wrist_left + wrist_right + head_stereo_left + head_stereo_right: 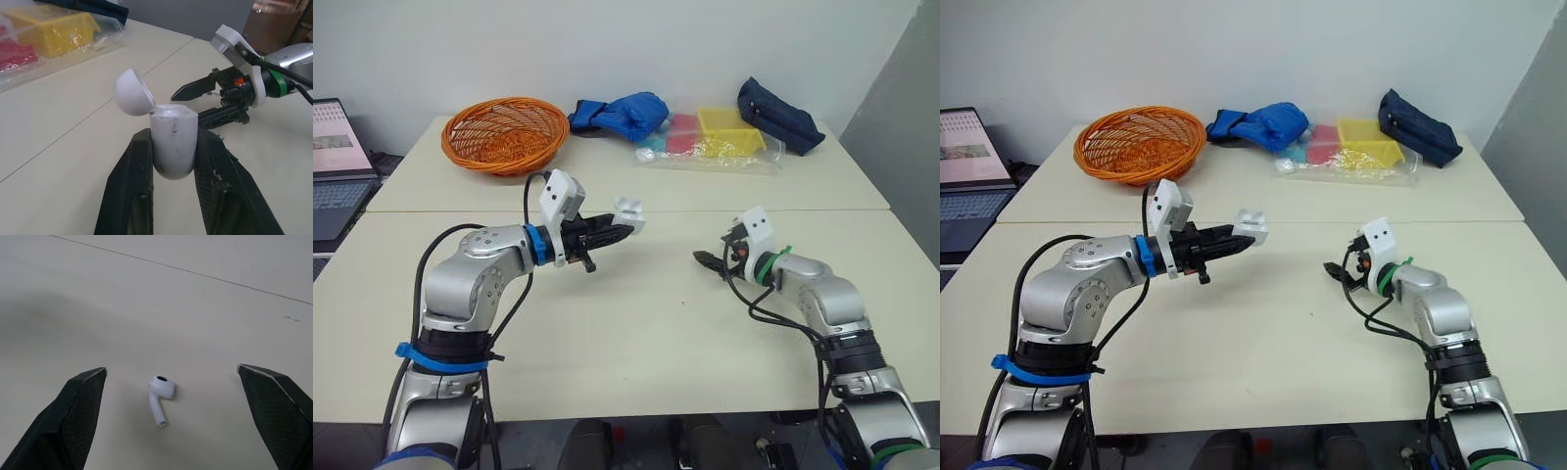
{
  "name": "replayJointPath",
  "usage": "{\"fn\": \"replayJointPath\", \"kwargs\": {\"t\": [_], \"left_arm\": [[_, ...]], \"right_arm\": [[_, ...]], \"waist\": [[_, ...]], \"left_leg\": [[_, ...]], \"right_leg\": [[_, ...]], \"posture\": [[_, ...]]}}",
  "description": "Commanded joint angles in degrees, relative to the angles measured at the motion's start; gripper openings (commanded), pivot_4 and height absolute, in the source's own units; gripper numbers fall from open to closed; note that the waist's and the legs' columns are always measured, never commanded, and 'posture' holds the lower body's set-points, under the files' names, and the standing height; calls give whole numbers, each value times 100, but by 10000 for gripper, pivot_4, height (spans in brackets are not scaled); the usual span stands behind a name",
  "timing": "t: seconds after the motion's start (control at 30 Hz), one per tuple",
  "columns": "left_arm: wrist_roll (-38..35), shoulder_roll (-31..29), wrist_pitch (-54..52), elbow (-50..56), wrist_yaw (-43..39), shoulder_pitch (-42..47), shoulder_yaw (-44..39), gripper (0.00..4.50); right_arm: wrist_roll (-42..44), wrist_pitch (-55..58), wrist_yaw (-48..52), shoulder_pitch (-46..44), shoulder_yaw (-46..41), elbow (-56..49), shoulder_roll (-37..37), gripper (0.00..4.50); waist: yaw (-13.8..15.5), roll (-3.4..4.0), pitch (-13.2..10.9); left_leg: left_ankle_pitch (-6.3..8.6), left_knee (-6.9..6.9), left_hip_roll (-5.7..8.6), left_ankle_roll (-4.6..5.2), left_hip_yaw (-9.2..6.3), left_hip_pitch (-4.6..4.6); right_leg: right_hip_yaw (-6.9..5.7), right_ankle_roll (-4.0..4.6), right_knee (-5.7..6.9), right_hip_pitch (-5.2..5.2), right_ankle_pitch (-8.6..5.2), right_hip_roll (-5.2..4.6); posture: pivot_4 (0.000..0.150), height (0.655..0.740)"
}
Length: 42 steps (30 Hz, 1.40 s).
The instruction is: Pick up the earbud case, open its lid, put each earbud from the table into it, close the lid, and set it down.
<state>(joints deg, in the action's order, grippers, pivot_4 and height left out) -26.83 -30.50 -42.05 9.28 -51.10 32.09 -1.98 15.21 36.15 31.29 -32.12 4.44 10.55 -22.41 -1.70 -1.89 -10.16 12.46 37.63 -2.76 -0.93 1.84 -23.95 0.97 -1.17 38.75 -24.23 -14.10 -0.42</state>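
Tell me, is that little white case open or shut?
Open. The lid of the earbud case is swung back off its top; the left fingers clamp its body.

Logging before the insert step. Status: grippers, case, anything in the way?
Left gripper shut on earbud case, lid open. Right gripper open over earbud lying on table. Basket far back, out of the way.

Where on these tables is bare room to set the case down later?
Bare: the near table between the two arms, and the strip between the basket and the seam. Crowded: the far edge, with basket, blue bundle, plastic bag, navy pouch. An earbud lies under the right pincer.
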Motion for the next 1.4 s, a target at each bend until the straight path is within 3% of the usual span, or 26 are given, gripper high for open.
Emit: {"fn": "replayJointPath", "kwargs": {"t": [0.03, 0.2, 0.3, 0.63, 0.87, 0.93, 1.07, 1.2, 1.4], "left_arm": [[-109, -53, 37, 306, 79, 63, -26, 7511], [-130, -143, -35, 315, 102, 124, -32, 7511], [-139, -154, -26, 288, 100, 131, -19, 7511], [-72, -75, 104, 110, 71, 317, 162, 7511], [-83, -112, 133, 105, 6, 294, 184, 7511], [-103, -102, 120, 142, -5, 275, 201, 7511], [38, -75, 384, 68, -119, 168, 405, 7511], [6, -28, 465, 101, -106, 33, 429, 7511], [40, -52, 534, 157, -67, -112, 498, 7511]], "right_arm": [[-200, -384, 39, -197, 31, 285, 50, 44660], [-406, -581, 120, -203, 203, 661, 194, 44660], [-521, -765, 146, -166, 249, 748, 272, 39297], [-763, -1140, 155, -130, 208, 971, 600, 4665], [-839, -1181, 390, 129, 231, 560, 284, 4078], [-1015, -1317, 777, 291, 344, -92, -324, 4078], [-559, -670, 2274, 792, 187, -1695, -2057, 4078], [-96, -155, 3770, 1572, -18, -2561, -3968, 4078], [-339, -606, 4400, 1768, 206, -2173, -4820, 4078]], "waist": [[4, 0, 0], [-4, 0, 0], [-9, 0, 0], [-25, 1, 0], [-14, 1, 0], [8, 5, -3], [77, 21, -13], [109, 19, -13], [3, 18, -14]], "left_leg": [[0, 0, 0, 0, -1, 0], [0, 0, -1, 0, -3, 4], [0, -1, -2, 0, -2, 5], [0, -3, -4, 0, -2, 12], [0, -7, -4, 0, -3, 11], [0, -11, -2, 0, -3, 9], [0, -20, 13, 0, 1, -3], [0, -57, 12, 0, 0, 5], [0, -67, 1, 0, -1, 12]], "right_leg": [[-2, 0, 1, 0, 0, 0], [-3, 1, 4, 1, 0, 2], [-2, 1, 4, 2, 0, 2], [1, 2, 8, 3, -1, 8], [0, 3, 7, 2, -1, 7], [-1, 3, 2, 2, -1, 5], [-3, -4, -22, 1, -3, -14], [-8, -8, -68, 14, 1, -13], [-6, -4, -73, 11, -1, 1]], "posture": [[1500, 7400], [1500, 7400], [1500, 7400], [1500, 7400], [1500, 7400], [1500, 7400], [1500, 7400], [1500, 7400], [1500, 7400]]}}
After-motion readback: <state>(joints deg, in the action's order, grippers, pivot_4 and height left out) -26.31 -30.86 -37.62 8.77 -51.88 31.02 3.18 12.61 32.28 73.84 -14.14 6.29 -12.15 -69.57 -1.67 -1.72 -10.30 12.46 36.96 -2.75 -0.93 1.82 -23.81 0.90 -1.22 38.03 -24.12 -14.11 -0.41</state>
